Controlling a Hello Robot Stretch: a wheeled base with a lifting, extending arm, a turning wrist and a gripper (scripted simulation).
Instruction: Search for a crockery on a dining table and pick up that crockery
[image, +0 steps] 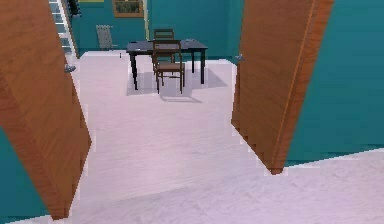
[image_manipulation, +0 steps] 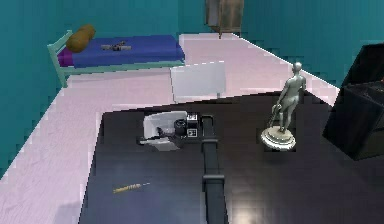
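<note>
While arm lies over dark worktop, cannot tell jaws' state or load; statue at 3 o'clock; dining worktop at forward view's 12 o'clock.

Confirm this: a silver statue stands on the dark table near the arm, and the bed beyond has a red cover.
Wrong on the colour: the arm side view shows the bed with a blue cover, not red. The silver statue does stand on the dark table near the arm.

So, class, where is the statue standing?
In the arm side view's right half, the statue stands on the dark table, just left of a black box.
</note>
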